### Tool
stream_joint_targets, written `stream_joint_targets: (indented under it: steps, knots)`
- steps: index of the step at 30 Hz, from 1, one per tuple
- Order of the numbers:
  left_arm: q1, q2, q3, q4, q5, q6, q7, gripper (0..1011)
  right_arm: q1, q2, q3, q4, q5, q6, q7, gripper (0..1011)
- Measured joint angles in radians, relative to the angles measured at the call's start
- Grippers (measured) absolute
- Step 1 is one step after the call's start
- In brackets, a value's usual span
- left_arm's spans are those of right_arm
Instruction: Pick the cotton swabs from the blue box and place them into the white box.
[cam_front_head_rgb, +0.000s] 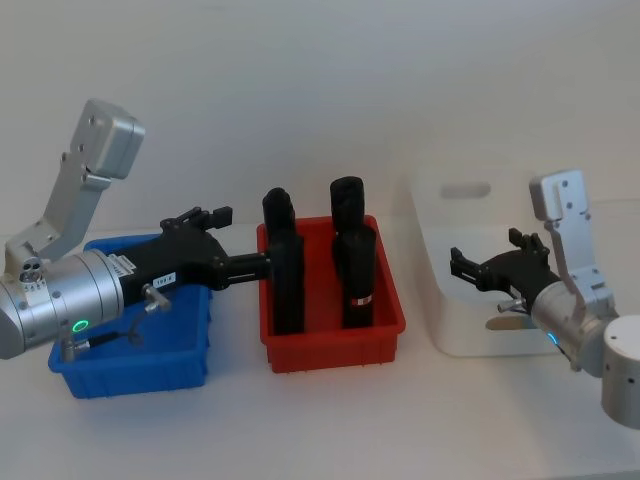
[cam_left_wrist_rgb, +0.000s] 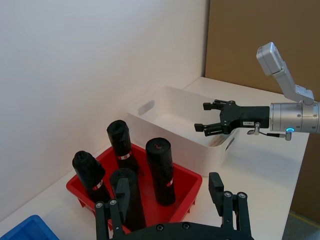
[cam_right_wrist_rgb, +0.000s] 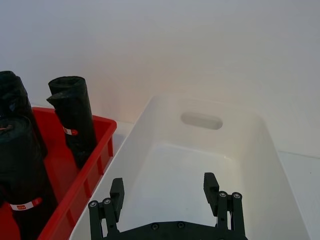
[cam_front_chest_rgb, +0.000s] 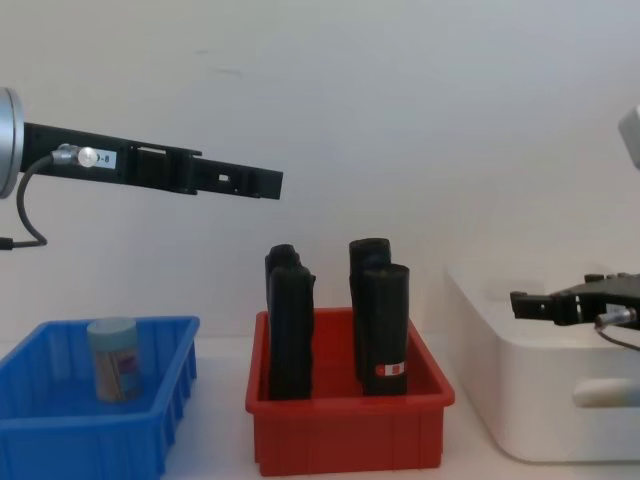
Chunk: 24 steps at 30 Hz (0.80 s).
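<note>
Bins stand in a row: the white box (cam_front_head_rgb: 440, 215), the largest, on the robot's right; a red bin (cam_front_head_rgb: 330, 350) in the middle; the blue box (cam_front_chest_rgb: 60, 440) on the left. The right gripper (cam_right_wrist_rgb: 163, 184) hovers over the white box, its fingers spread with nothing between them. The left gripper (cam_front_chest_rgb: 272, 183) is raised well above the bins. It reaches from over the blue box to the red bin's left edge, with its fingers likewise spread and empty. Four black cylinders (cam_front_head_rgb: 357, 270) stand upright in the red bin. One jar of cotton swabs (cam_front_chest_rgb: 113, 358) stands upright inside the blue box, lower than the left gripper's tips and to their left, well apart from them.
</note>
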Motion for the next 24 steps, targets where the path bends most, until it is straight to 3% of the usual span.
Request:
stream_joint_targets:
  steps: [9,24]
  knots:
    - [0.000,0.000,0.000,0.000,0.000,0.000,0.000,1000,-0.019,0.008,0.008,-0.040,0.011,-0.054,-0.018,1002]
    - [0.000,0.000,0.000,0.000,0.000,0.000,0.000,1000,-0.084,0.034,0.027,-0.180,0.029,-0.142,-0.066,1001]
